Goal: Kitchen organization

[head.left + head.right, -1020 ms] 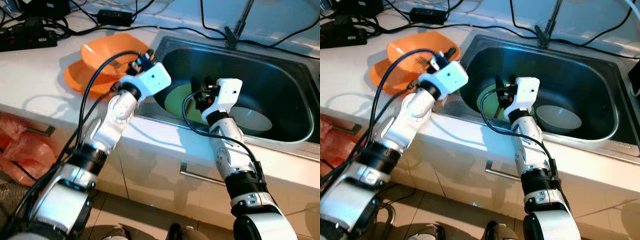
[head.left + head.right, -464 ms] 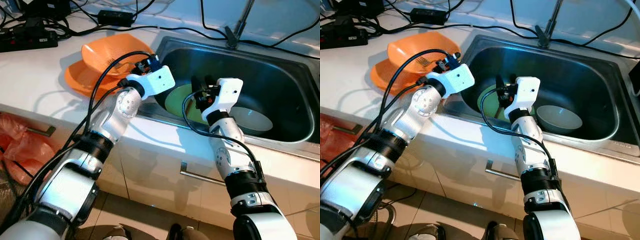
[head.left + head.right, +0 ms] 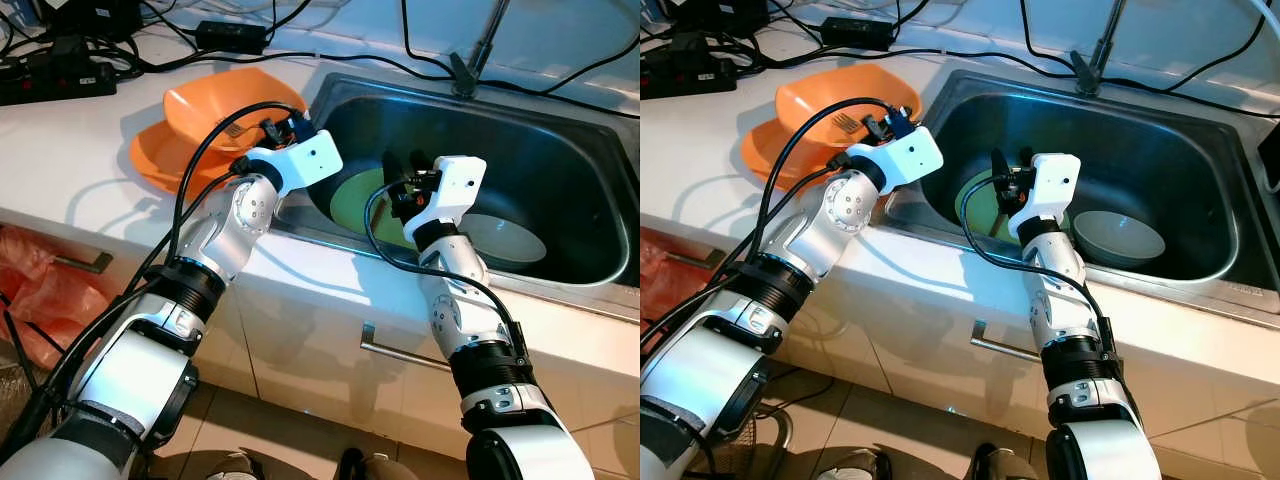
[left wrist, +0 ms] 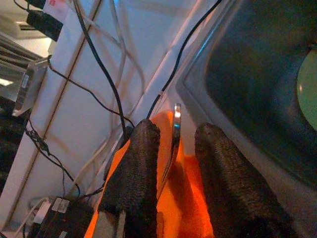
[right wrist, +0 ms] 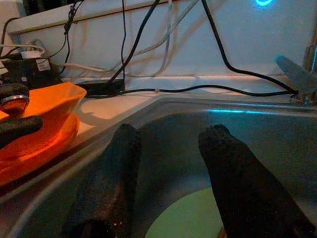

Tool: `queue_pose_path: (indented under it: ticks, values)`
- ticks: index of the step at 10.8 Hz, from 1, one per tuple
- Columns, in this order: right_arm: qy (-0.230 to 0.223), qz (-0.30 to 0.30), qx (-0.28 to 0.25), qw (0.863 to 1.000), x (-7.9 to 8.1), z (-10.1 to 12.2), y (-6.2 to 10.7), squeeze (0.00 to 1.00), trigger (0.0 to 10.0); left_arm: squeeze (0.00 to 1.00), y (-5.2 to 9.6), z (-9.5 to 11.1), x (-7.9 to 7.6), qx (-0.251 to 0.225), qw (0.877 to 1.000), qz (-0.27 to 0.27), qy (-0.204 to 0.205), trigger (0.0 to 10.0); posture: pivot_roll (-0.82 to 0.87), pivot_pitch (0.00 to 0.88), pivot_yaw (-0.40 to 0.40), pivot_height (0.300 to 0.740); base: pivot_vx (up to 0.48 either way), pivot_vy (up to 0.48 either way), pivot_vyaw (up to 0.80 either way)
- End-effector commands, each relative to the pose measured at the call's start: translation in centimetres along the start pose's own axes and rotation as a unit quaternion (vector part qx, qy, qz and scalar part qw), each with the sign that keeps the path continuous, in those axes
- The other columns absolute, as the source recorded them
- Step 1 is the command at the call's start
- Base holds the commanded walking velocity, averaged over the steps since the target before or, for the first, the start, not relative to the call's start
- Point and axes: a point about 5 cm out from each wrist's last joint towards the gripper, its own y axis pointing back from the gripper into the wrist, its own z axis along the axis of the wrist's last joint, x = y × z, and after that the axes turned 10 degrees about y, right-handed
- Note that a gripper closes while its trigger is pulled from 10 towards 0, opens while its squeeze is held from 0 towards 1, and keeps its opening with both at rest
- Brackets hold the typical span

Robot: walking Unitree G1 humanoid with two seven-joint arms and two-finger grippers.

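An orange bowl [image 3: 210,100] sits on an orange plate [image 3: 150,160] on the white counter, left of the sink. A metal fork [image 3: 845,122] lies in the bowl. My left gripper [image 3: 280,125] hovers at the bowl's sink-side rim, open, and the fork handle [image 4: 174,130] shows in the gap between its fingers; I cannot tell if they touch it. My right gripper [image 3: 400,168] is open and holds nothing, at about rim height over the sink, above a green plate [image 3: 350,195]. A pale bowl [image 3: 505,235] rests in the sink to the right.
The steel sink [image 3: 560,275] has a faucet [image 3: 470,55] at its far edge. Black cables, an adapter [image 3: 230,35] and a power strip [image 3: 50,75] lie along the back of the counter. Below are a drawer handle [image 3: 400,352] and an orange plastic bag [image 3: 40,300].
My left gripper swung toward the sink, then eased back a little toward the orange bowl. The fork, the dishes and my right arm have stayed put.
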Motion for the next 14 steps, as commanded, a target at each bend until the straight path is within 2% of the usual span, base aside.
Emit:
queue_pose_path:
  ticks: [1, 2, 4, 10, 11, 12, 14]
  values:
    - [-0.004, -0.007, -0.002, 1.000, -0.1, -0.1, 0.1, 0.00, 10.0, 0.00, -0.3, 0.5, 0.3, -0.006, 1.000, 0.005, -0.013, 0.0, 0.04, 0.077, -0.020, 0.740, 0.000, 0.000, 0.00]
    - [-0.005, -0.008, 0.000, 1.000, -0.1, -0.2, 0.2, 0.00, 10.0, 0.00, -0.3, 0.3, 0.2, -0.004, 1.000, 0.005, -0.014, 0.0, 0.03, 0.052, -0.011, 0.740, 0.000, 0.000, 0.00]
    - [-0.004, -0.007, -0.009, 1.000, -0.1, 0.4, -0.4, 0.00, 10.0, 0.00, -0.5, 0.7, 1.0, -0.014, 1.000, 0.017, -0.022, 0.0, 0.03, 0.058, -0.006, 0.740, 0.000, 0.000, 0.00]
    - [-0.010, -0.009, -0.005, 1.000, 0.3, -0.2, 0.0, 0.00, 10.0, 0.00, -0.4, 1.2, 1.2, -0.033, 0.999, 0.031, -0.029, 0.0, 0.04, 0.067, -0.006, 0.740, 0.000, 0.000, 0.00]
    - [-0.013, -0.006, -0.001, 1.000, 0.6, -0.4, 0.2, 0.00, 10.0, 0.00, -0.1, 1.4, 2.0, -0.044, 0.997, 0.056, -0.041, 0.0, 0.05, 0.070, -0.009, 0.740, 0.000, 0.000, 0.00]
    - [-0.014, -0.004, 0.000, 1.000, 0.7, -0.5, 0.2, 0.00, 10.0, 0.00, 0.1, 2.5, 3.5, -0.078, 0.990, 0.102, -0.054, 0.0, 0.04, 0.071, -0.010, 0.740, 0.000, 0.000, 0.00]
    - [-0.010, -0.007, -0.001, 1.000, 0.3, -0.4, 0.2, 0.00, 10.0, 0.00, 0.6, 6.0, 5.7, -0.165, 0.969, 0.173, -0.068, 0.0, 0.03, 0.055, -0.008, 0.740, 0.000, 0.000, 0.00]
